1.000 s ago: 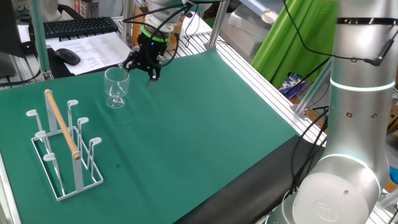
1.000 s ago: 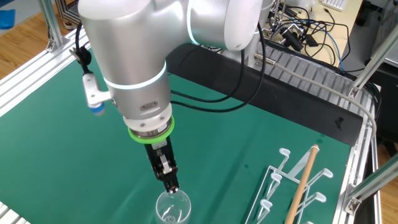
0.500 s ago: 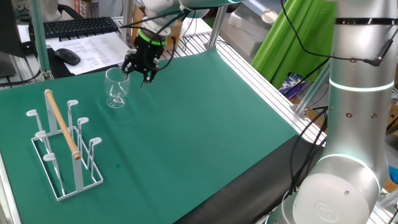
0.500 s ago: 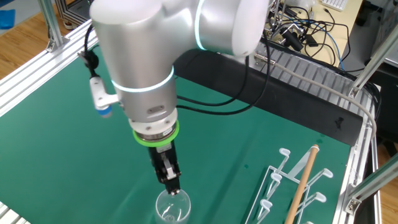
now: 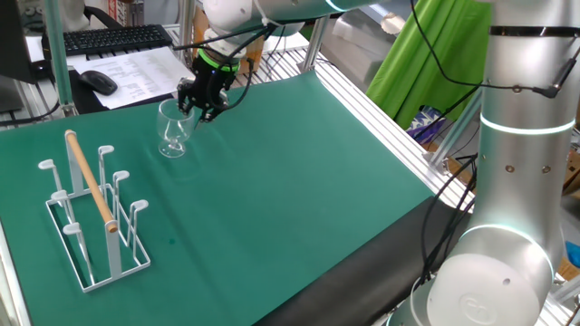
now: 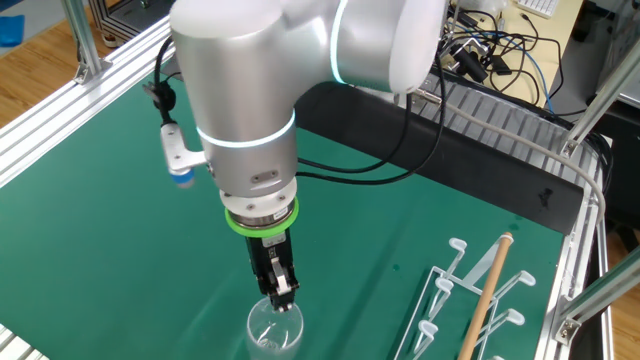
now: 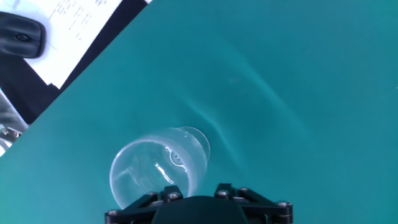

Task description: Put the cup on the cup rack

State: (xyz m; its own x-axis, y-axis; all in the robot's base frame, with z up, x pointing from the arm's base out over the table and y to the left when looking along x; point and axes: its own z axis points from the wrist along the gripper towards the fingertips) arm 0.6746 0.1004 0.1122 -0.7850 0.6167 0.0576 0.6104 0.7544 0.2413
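Stemmed glass: we see the cup [image 5: 171,132] standing upright on its foot on the green worktop [image 5: 299,172], near the far left corner in the one fixed view, just short of the edge where the papers and keyboard lie.
Cup rack: the cup rack [image 5: 91,210] sits well apart from the glass, toward the near left edge, its pegs bare and its wooden rod [image 5: 89,180] on top.
Pincer: the pincer [image 5: 195,106] is at the rim of the glass with its fingers drawn close; we cannot tell whether they already clamp the rim, since the hand view shows only the bowl just beside the pincer body.
Risk, tipping: the hold is high and on one side of the rim, so in our judgement a sideways nudge could topple the glass on its small foot.
Risk, slipping: smooth clear glass pinched on a thin wall could slide out once lifted.
Risk, hanging: a loose hold may tilt the glass and make the peg hard to meet.
Change since earlier: the fingers were spread wider a second ago and have drawn in; the glass has shifted slightly towards the pincer.
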